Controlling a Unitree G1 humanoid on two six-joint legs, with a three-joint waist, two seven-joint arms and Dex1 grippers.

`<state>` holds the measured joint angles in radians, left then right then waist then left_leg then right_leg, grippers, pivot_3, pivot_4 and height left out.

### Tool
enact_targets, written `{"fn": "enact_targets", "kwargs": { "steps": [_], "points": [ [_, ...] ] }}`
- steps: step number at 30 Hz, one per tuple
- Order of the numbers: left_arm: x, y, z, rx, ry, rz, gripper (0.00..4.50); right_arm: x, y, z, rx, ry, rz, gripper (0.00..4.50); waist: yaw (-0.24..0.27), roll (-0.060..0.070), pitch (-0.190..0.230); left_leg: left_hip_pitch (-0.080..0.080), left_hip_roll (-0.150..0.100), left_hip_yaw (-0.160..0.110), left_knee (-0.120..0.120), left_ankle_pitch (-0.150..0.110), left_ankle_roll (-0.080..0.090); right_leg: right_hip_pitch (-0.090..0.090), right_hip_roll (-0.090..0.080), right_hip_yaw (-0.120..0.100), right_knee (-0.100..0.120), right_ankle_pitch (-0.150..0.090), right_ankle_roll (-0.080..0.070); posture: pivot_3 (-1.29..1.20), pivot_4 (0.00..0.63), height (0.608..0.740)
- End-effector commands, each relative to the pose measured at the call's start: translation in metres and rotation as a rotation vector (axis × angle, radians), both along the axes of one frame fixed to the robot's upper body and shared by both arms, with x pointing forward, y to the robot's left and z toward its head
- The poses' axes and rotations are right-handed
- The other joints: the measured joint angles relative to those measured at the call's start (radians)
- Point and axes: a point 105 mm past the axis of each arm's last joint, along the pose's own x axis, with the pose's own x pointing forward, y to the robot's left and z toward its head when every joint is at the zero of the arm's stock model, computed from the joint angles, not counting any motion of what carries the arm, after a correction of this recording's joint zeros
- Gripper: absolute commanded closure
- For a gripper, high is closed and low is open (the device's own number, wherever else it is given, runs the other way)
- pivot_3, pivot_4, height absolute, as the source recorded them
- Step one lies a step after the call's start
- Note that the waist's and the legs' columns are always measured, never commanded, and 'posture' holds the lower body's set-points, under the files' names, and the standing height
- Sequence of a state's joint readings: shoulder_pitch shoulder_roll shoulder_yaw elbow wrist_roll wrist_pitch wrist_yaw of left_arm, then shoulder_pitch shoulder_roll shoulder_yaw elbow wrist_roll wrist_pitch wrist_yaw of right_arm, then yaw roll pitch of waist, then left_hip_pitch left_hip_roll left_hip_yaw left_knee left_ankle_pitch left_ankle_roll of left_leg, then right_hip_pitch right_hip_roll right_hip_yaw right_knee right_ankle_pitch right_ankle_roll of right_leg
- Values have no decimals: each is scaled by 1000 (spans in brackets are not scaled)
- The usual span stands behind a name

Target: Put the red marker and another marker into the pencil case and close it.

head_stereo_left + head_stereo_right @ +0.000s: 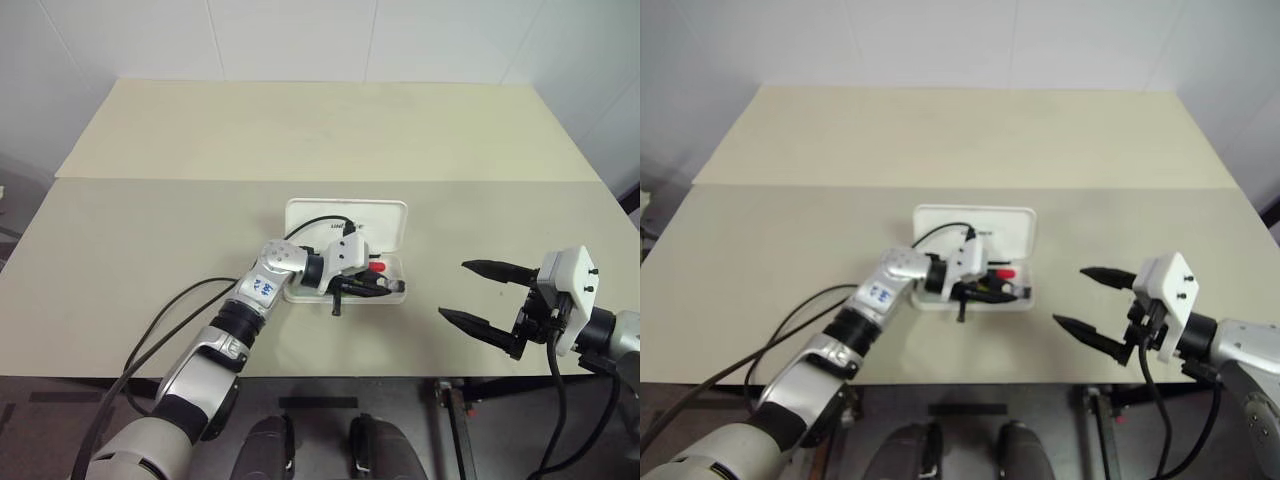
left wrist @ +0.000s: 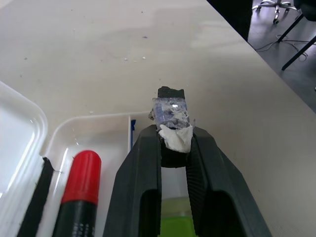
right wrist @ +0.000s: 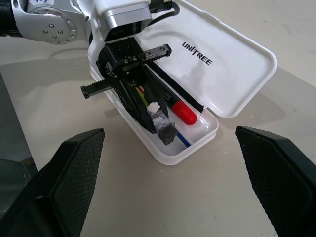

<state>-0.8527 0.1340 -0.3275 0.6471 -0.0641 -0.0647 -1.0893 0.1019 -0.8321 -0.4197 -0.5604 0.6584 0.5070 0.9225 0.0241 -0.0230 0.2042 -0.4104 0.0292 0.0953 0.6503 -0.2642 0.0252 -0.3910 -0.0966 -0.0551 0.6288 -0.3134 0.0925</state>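
Left wrist view is showing the left gripper [image 2: 174, 143] with its two black fingers drawn close together and clamped on a chunky marker [image 2: 170, 116], whose dark end with a scrap of pale tape is sticking out past the fingertips and whose lime-green part is glimpsed between the fingers lower down. The marker is being held lengthwise along the fingers, so its long axis is running the same way as the gripper. It is being hung over the tray of the open white pencil case [image 3: 224, 59], near the tray's end wall. The red marker [image 3: 183, 112] is already lying inside the tray, just beside the held marker and roughly parallel to it, red cap towards the same end. The lid is lying flat open on the table [image 1: 150, 250] behind the tray, lettering up.

The right gripper [image 1: 478, 292] is being kept well apart from the case, off to the right, with its fingers spread wide and nothing between them.

By this reading, the second marker is about to be lowered and let go. What the coming move turns on is alignment: the marker's long axis is judged to be close to the tray's long axis, so little turning should be needed. The lid is yet to be shut; the left arm is much the nearer.
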Motion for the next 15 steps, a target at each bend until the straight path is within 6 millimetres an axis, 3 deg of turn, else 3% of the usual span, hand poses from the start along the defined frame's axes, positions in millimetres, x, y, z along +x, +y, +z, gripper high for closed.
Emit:
{"fn": "enact_targets", "kwargs": {
  "steps": [1, 3, 15],
  "points": [
    [4, -6, 9, -10, -28, 6, 4212, -4, 3, 9, 4, -47, 16, 0, 0, 0, 0, 0, 0, 0, 0, 0, 0, 0, 0, 0, 0, 0, 0, 0, 150, 740],
    [4, -7, 9, -8, -27, 13, 4212, -4, 3, 9, 5, -47, 16, 0, 0, 0, 0, 0, 0, 0, 0, 0, 0, 0, 0, 0, 0, 0, 0, 0, 150, 740],
    [5, -13, 19, -30, -26, -1, 79, -4, 2, 7, 10, -49, 10, 0, 0, 0, 0, 0, 0, 0, 1, 0, 0, 0, 0, 0, 1, 0, 0, 0, 150, 740]
  ]
}}
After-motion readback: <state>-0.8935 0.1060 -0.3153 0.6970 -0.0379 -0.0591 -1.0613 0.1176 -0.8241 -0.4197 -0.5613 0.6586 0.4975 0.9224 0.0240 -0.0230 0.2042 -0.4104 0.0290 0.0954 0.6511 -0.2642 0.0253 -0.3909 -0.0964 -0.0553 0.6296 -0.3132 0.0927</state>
